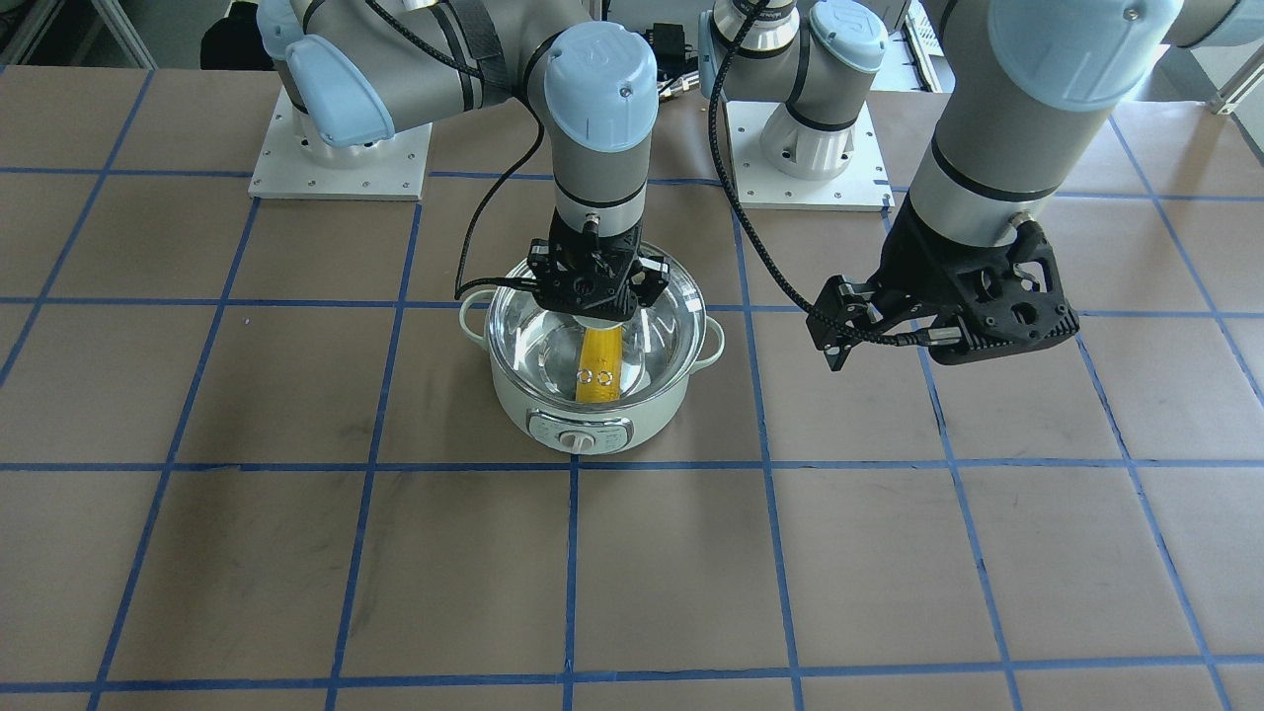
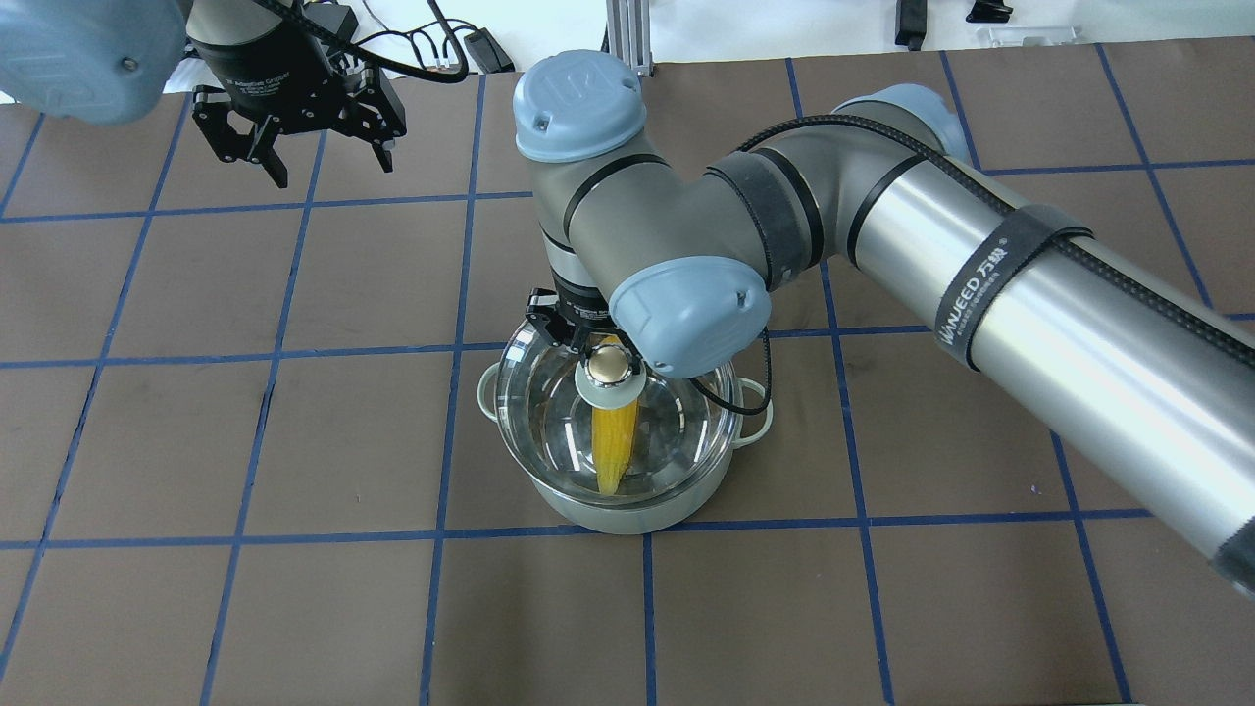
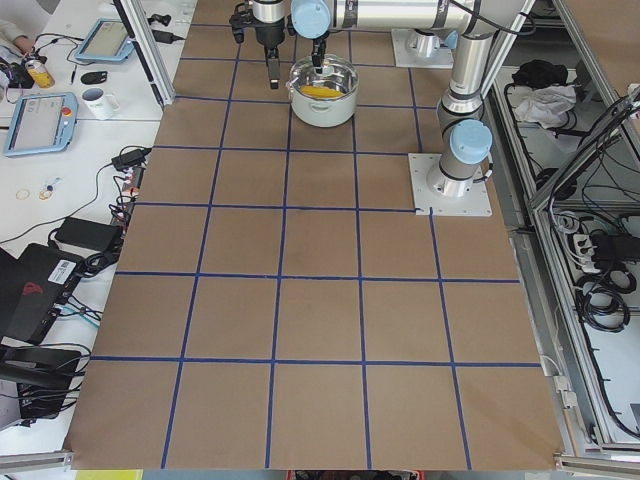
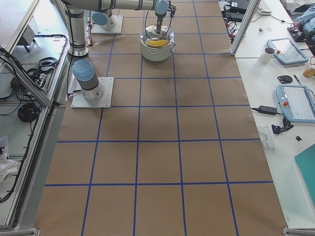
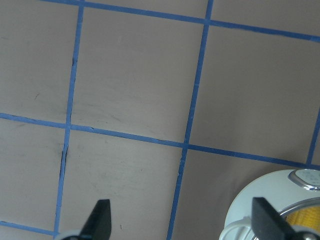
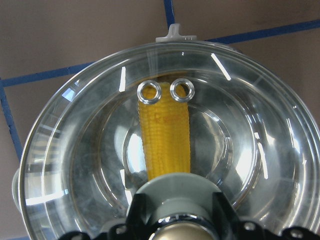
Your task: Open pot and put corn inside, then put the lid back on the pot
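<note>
Lid (image 2: 549, 422), round clear glass, sits on round mint-green pot (image 1: 513, 405) over yellow corn cob (image 2: 615, 441), my right tool (image 1: 597, 301) clamped on it straight above, left tool (image 2: 331, 169) apart, farther.

Robotics lab: grid-taped table (image 3: 320, 300), teach pendants (image 4: 297, 103).

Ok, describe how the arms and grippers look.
The left arm and right arm are silver-grey tubes with pale blue joint caps; the right carries a lettered black strap and braided cable. Left gripper and right gripper are black skeletal frames.
</note>
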`<action>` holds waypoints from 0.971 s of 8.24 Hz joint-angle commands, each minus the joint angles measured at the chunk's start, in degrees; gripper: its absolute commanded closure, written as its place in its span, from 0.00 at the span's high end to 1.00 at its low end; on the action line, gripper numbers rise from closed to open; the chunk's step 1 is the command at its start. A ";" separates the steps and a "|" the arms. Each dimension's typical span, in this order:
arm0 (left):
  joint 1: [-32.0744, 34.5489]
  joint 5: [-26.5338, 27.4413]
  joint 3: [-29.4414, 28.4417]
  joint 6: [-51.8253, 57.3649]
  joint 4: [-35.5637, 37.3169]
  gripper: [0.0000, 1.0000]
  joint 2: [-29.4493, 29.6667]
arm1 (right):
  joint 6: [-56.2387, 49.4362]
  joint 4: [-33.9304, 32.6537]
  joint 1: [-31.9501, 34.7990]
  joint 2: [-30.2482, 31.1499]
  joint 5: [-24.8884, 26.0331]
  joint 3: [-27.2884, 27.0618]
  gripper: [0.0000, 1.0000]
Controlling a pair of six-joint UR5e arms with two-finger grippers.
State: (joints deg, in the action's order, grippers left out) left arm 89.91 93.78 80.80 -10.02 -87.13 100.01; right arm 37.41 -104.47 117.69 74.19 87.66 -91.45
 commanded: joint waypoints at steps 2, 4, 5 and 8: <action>0.00 0.35 0.24 0.17 0.12 1.00 -0.17 | 0.12 -0.12 0.00 0.17 0.58 -1.44 0.21; 0.00 0.18 0.24 0.79 0.73 1.00 -0.26 | 0.12 -0.74 0.00 0.17 0.67 -1.45 0.21; 0.00 0.09 0.24 0.70 0.91 1.00 -0.26 | 0.12 -0.74 0.00 0.17 0.67 -1.45 0.21; 0.00 0.00 0.33 0.26 1.00 1.00 0.09 | 0.12 -0.91 0.00 0.17 0.84 -1.45 0.21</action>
State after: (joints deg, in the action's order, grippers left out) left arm 89.91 93.82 81.04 -9.44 -86.22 99.94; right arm 37.53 -105.20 117.68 74.35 88.34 -92.90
